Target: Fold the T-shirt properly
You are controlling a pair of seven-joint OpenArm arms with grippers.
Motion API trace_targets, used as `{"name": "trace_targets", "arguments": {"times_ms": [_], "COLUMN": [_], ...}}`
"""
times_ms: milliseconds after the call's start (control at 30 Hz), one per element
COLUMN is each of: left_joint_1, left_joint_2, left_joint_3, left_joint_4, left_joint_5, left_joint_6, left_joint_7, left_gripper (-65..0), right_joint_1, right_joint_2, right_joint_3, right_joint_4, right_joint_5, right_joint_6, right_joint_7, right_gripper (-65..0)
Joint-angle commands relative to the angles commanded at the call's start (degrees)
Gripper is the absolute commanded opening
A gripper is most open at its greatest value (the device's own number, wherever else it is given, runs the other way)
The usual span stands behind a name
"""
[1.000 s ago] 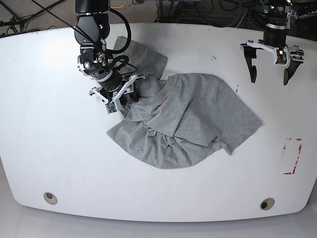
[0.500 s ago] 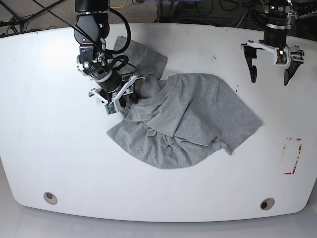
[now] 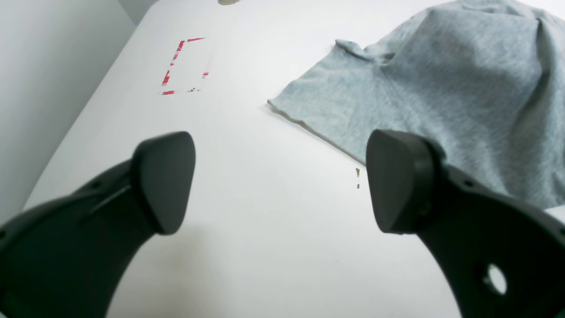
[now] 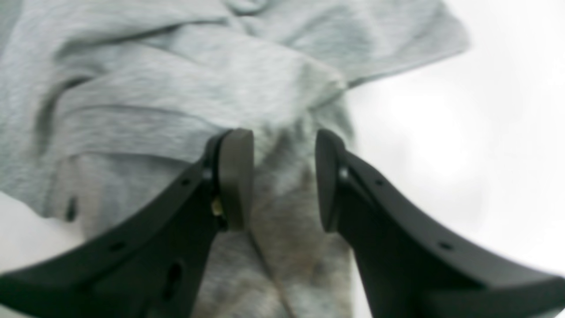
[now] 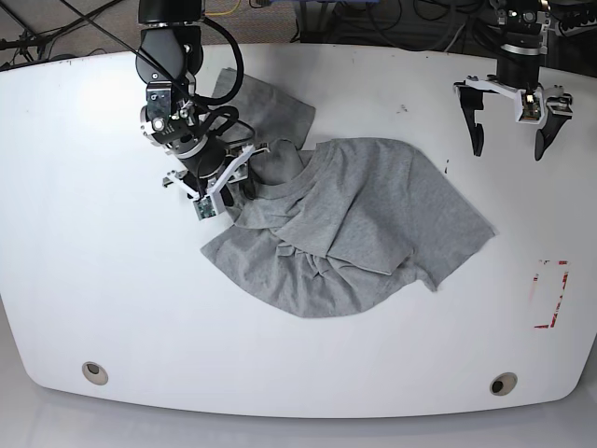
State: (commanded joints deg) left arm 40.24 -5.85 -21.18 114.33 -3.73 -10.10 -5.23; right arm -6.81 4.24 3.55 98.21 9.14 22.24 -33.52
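Crumpled grey T-shirt (image 5: 345, 224) at the middle of the white table (image 5: 93, 280), one arm engaged at its far-left edge

The T-shirt lies bunched, its long axis running from far left, where a sleeve spreads behind the arm, to near right, where a hem corner points toward the red tape marks (image 5: 550, 294). The right gripper (image 4: 282, 176), on the left of the base view, has narrowly parted jaws with a raised fold of cloth between them; whether they pinch it cannot be told. The left gripper (image 5: 508, 131) hangs wide open, holding nothing, above bare table at far right, well apart from the shirt. Since the earlier frame the right gripper has shifted slightly left and nearer, with no visible change in the cloth
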Motion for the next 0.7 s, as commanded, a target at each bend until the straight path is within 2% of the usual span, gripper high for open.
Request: {"name": "trace_targets", "arguments": {"times_ms": [67,133,267,467,700], "left_joint_1": [-0.10,-0.13,-0.38,-0.70,-1.04], "left_joint_2": [0.03,-0.15,-0.08,0.07,0.05], "left_joint_3": [-0.04,-0.12,-0.01,0.01,-0.17], "left_joint_4": [-0.08,0.38,0.51,0.45,0.56], "left_joint_5": [0.03,-0.04,-0.11,-0.09,0.03], "left_joint_6": [-0.05,0.08,0.08,0.04,0.26], "left_joint_7": [0.05,-0.16,-0.08,0.01,0.09], "left_gripper": [-7.1,-6.9,-6.9,-6.8,-6.7], "right_joint_1": [0.10,-0.04,-0.27,-0.66,-0.82], "right_joint_2": [0.10,0.02,0.08,0.08,-0.16], "right_joint_3": [0.04,-0.41,-0.41,0.12,-0.26], "right_joint_4": [0.11,0.80,1.78,2.86,-0.15], "right_joint_5": [-0.04,0.02,-0.03,0.16,-0.29], "right_joint_6": [0.16,-0.03,-0.01,-0.23,0.03], "right_joint_7": [-0.36,-1.35,-1.52,-1.60,-0.41], "right_gripper": [-38.4,-26.6,-21.0,-23.2,-31.4]}}
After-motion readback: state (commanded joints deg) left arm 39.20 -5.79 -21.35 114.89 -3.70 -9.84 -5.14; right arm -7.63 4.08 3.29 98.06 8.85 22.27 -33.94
